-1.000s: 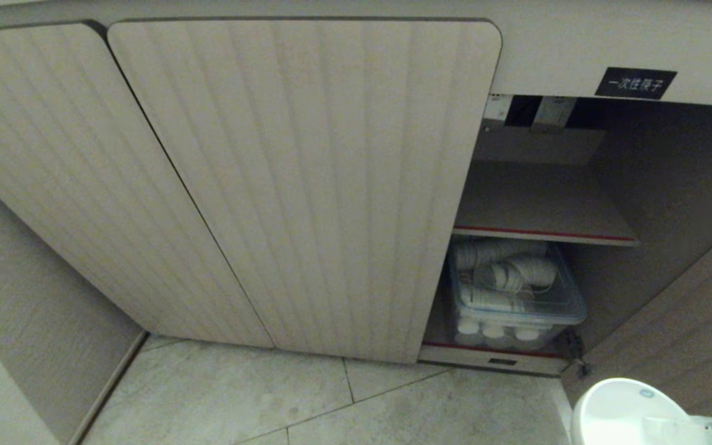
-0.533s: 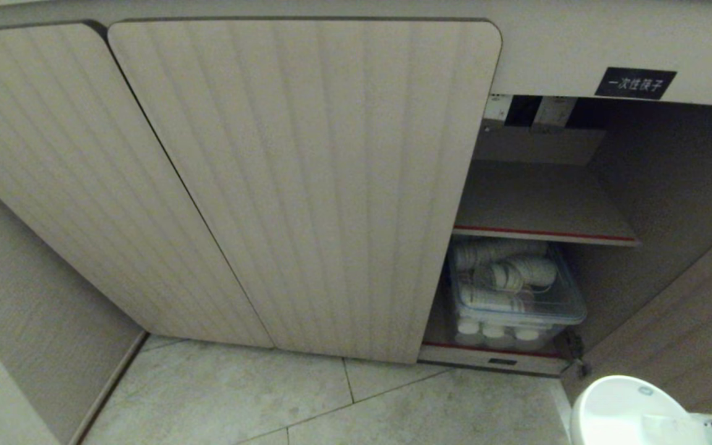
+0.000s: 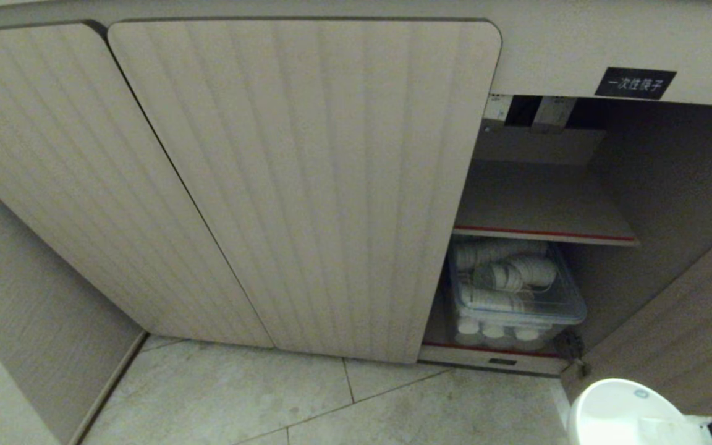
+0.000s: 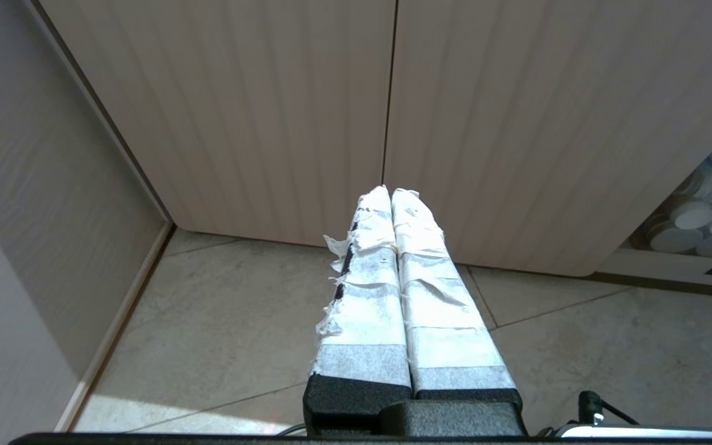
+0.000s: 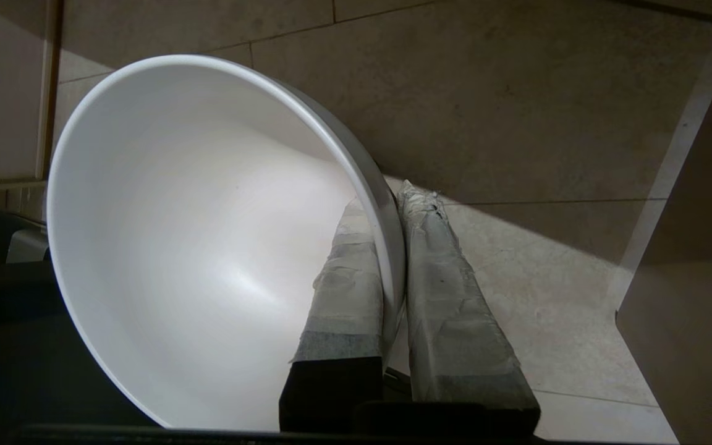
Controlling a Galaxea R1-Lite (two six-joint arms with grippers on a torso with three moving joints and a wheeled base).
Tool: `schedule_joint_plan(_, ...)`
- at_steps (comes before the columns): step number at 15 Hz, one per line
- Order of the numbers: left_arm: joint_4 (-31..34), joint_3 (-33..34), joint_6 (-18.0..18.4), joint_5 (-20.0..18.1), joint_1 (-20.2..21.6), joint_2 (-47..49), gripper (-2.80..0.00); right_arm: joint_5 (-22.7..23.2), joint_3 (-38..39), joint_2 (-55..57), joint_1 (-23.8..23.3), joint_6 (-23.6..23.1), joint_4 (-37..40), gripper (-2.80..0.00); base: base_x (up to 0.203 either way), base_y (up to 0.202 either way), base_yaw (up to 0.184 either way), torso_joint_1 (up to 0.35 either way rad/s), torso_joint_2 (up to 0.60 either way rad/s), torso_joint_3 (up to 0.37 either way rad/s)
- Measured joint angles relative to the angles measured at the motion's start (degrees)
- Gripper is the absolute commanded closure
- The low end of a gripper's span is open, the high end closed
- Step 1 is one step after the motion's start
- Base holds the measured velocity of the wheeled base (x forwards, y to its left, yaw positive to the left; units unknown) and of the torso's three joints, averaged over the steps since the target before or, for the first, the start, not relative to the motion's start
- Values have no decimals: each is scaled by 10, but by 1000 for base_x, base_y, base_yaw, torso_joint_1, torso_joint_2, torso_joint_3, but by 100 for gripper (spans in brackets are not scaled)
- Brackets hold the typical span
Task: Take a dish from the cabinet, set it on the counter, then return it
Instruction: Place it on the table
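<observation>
The right end effector (image 5: 393, 204) pinches the bowl (image 3: 625, 411) by its rim, barely moved from a second ago, low beside the open cabinet (image 3: 671, 167).

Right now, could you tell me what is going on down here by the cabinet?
The right tool is shut on the rim of the dish, one finger inside the wall and one outside, holding it above the tiled floor in front of the cabinet. The right-hand compartment stands open, with a clear bin of white crockery under the red-edged shelf. The left tool is shut and empty, facing the closed doors.
</observation>
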Motion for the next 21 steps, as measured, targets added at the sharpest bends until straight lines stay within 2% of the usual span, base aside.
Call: schedule_joint_plan(21, 0, 0, 0, 0, 0, 0, 0, 13, 9, 7, 2, -14, -6, 0, 0, 0, 0, 0, 0, 0)
